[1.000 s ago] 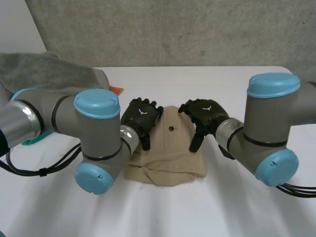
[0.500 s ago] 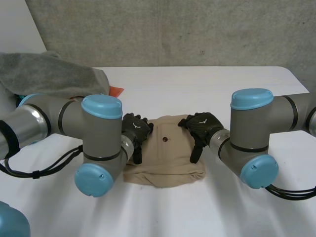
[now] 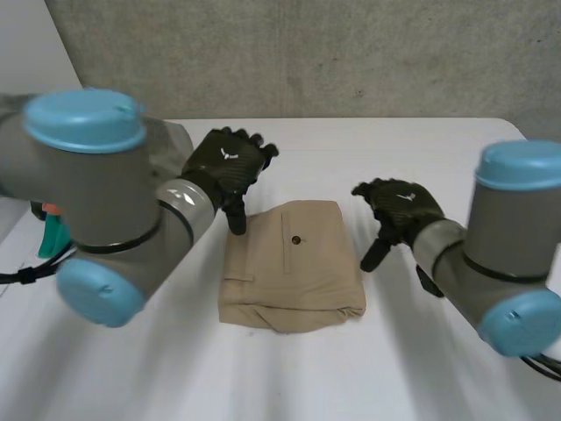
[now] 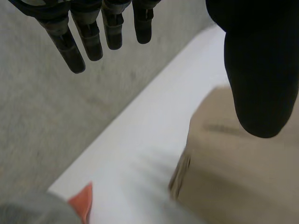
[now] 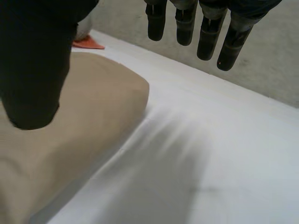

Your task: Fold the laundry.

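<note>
Tan cloth, a folded garment [image 3: 294,267], lies in a neat block at the middle of the white table [image 3: 394,368]. A small dark button [image 3: 296,239] faces up on its top layer (the near edge looks thick and rounded).

Taking the garment as the centre of the dial in the head view, the left hand [image 3: 226,162] hangs at about eleven o'clock, over the far left corner. The right hand [image 3: 399,209] sits between two and three o'clock, just off the right edge. Neither hand holds anything.

In the left wrist view the left hand's fingers [image 4: 77,44] are straight and spread, well apart from the thumb. The garment's corner lies below the thumb, and I cannot tell whether the thumb touches it. The right wrist view shows the same wide pose, with straight fingers [image 5: 208,35] over bare table and the thumb above the garment's edge.

A grey cloth [image 4: 32,210] and an orange scrap [image 4: 81,205] lie beyond the left hand, at around ten o'clock from the garment.
</note>
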### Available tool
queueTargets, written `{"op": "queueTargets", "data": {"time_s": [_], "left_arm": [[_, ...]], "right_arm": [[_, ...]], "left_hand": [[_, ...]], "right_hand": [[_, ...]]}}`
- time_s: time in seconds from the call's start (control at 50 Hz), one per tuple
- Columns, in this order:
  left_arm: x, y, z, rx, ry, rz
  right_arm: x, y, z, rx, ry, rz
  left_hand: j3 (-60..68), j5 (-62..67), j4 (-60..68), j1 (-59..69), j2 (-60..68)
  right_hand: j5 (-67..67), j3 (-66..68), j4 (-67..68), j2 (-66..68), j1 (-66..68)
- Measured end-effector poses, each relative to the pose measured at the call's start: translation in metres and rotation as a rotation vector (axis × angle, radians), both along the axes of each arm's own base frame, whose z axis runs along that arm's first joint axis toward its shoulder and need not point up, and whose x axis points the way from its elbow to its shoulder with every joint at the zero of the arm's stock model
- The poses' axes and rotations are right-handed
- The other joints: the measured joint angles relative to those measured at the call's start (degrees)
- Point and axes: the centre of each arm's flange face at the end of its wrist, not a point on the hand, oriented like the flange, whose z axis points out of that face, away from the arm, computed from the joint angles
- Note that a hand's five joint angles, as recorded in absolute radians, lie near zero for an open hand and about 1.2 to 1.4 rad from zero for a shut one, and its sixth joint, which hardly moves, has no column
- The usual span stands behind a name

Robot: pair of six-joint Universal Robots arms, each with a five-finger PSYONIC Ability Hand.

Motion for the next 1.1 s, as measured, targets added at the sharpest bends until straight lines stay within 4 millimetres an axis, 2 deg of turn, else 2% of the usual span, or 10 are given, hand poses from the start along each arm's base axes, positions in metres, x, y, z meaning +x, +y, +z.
{"op": "queueTargets", "data": {"time_s": [0.1,0.22,0.54,0.62,0.64,0.66,0.8,0.96,1.0,1.1], "left_arm": [[0.005,0.023,0.014,0.028,0.067,-0.152],[0.008,0.035,0.014,0.055,0.09,-0.248],[0.012,0.029,0.009,0.069,0.083,-0.234],[0.014,0.027,0.009,0.068,0.083,-0.227],[0.015,0.026,0.009,0.068,0.084,-0.224],[0.015,0.025,0.01,0.068,0.084,-0.221],[0.016,0.024,0.01,0.067,0.084,-0.217],[0.016,0.023,0.012,0.059,0.089,-0.218],[0.015,0.023,0.016,0.049,0.094,-0.22],[0.011,0.023,0.022,0.029,0.106,-0.229]], "right_arm": [[-0.014,0.015,-0.02,0.095,-0.082,-0.034],[-0.013,0.026,-0.043,0.178,-0.142,-0.011],[0.028,0.022,-0.077,0.198,-0.184,0.077],[0.032,0.019,-0.08,0.194,-0.184,0.083],[0.036,0.015,-0.082,0.189,-0.187,0.086],[0.038,0.013,-0.082,0.185,-0.189,0.087],[0.042,-0.001,-0.078,0.146,-0.206,0.065],[0.021,-0.055,-0.06,0.038,-0.24,-0.069],[-0.005,-0.095,-0.055,-0.017,-0.249,-0.168],[-0.051,-0.149,-0.051,-0.092,-0.248,-0.296]], "left_hand": [[0.0,0.0,0.0,0.0,0.0],[0.0,0.0,0.0,0.0,0.0],[0.0,0.0,0.0,0.0,0.0],[0.0,0.0,0.0,0.0,0.0],[0.0,0.0,0.0,0.0,0.0],[0.0,0.0,0.0,0.0,0.0],[0.0,0.0,0.0,0.0,0.0],[0.0,0.0,0.0,0.0,0.0],[0.0,0.0,0.0,0.0,0.0],[0.0,0.0,0.0,0.0,0.0]], "right_hand": [[0.0,0.0,0.0,0.0,0.0],[0.0,0.0,0.0,0.0,0.0],[0.0,0.0,0.0,0.0,0.2],[9.6,11.4,10.0,11.1,12.8],[25.8,31.6,30.1,31.8,27.4],[36.6,39.1,40.2,43.0,34.5],[44.0,48.0,49.6,51.2,37.1],[44.0,48.7,54.0,52.7,37.1],[45.0,48.7,54.2,52.7,37.1],[45.4,48.7,54.3,52.7,37.1]]}}
